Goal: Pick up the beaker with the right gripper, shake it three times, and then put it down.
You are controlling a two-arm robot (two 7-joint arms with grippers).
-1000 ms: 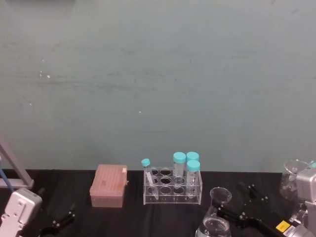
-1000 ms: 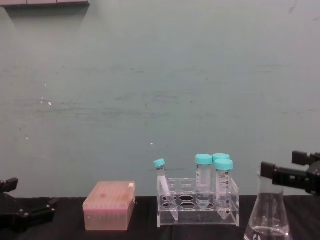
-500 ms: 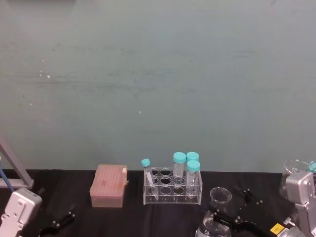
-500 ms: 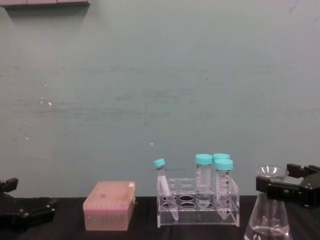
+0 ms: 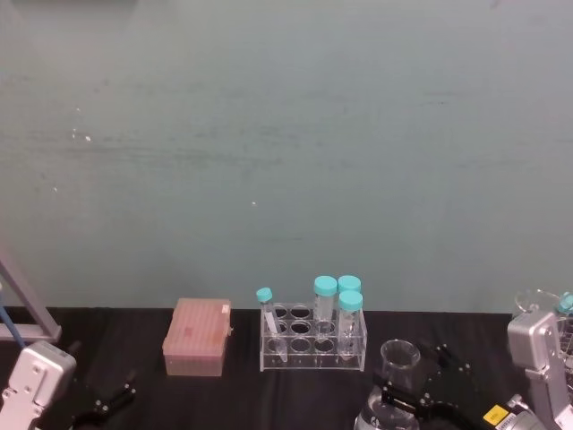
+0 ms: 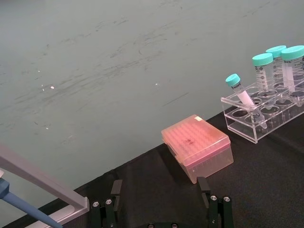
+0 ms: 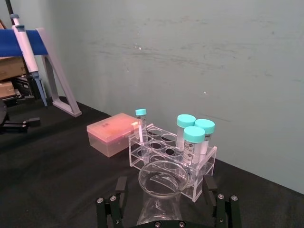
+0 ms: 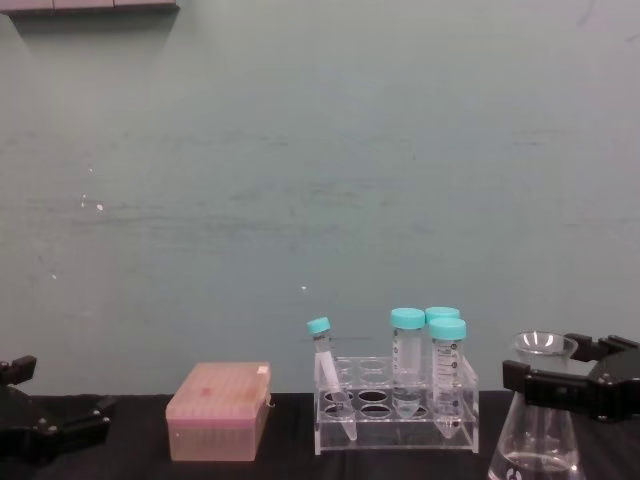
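Right claw, released, straddles the neck of one beaker; four capped tubes stand in one rack beside one pink box; left claw idles, released

black-covered desk. on it, left to right: grey pipette stand foot at the far left edge, closed pink tip box, then a clear tube rack near it, not touching. the rack holds four teal-capped tubes, the leftmost tilted. beaker upright at front right of the rack, base cut off, so desk contact can't be confirmed. second clear glass vessel at the far right.
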